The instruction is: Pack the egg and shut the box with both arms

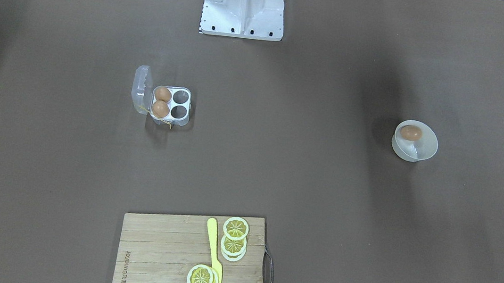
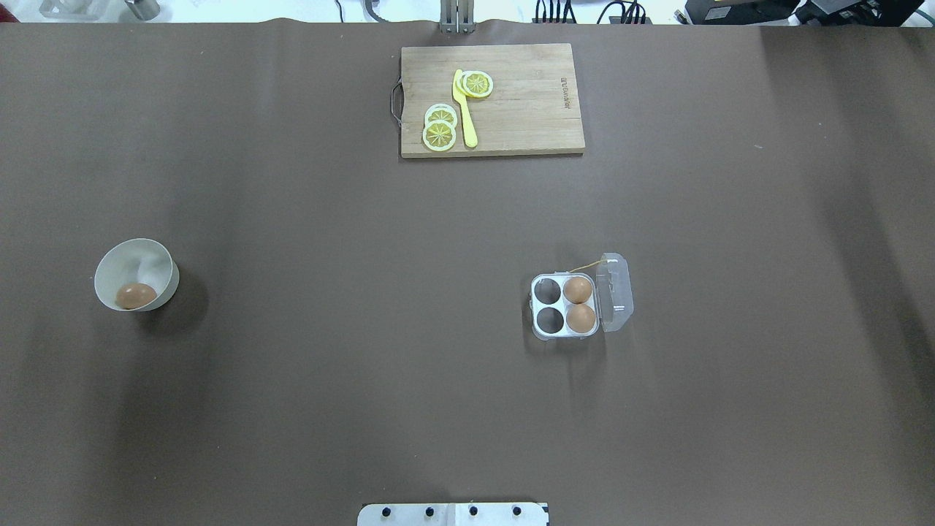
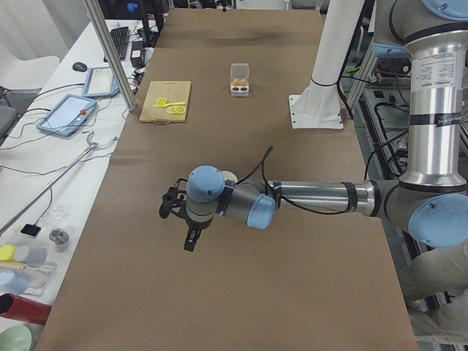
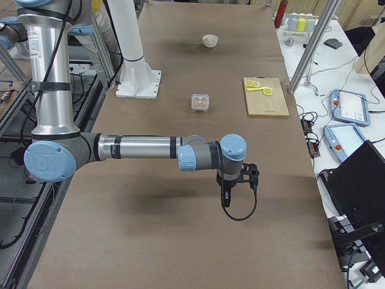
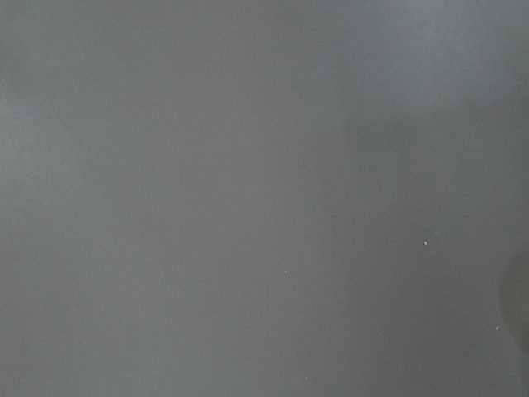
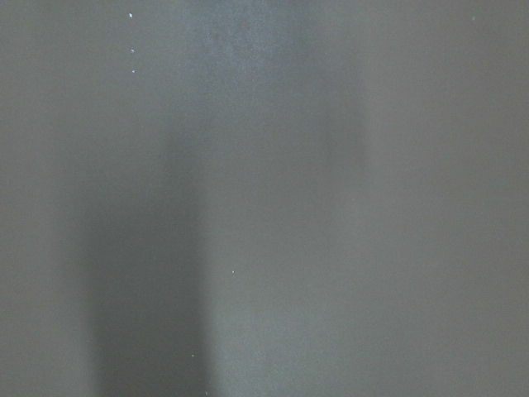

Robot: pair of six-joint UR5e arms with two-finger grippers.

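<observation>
The wooden cutting board has a short line of lettering along its right end, too small for me to read. It lies at the far edge of the bench, about centre, with a metal handle on its left end. On it are yellow lemon slices in 2 small groups, with a yellow plastic knife between them.

The white bowl stands well off to the left and holds the egg, brown and alone. The box, a clear 4-cell carton, sits right of centre, well apart from the bowl. Its lid is swung open on the right side. The 2 cells next to the lid are filled, by the far brown egg and the near brown egg. The 2 left cells are empty. A thin yellow string trails from the box's far side.

A plain brown sheet covers the bench, and the white mounting stand is bolted at its near edge. The left arm and the right arm each reach out level over bare sheet. The left end effector and right end effector point down, far from bowl and box. Both are spread wide open. Both wrist cameras show only bare brown surface.

A white side bench carries tablets and cables.
</observation>
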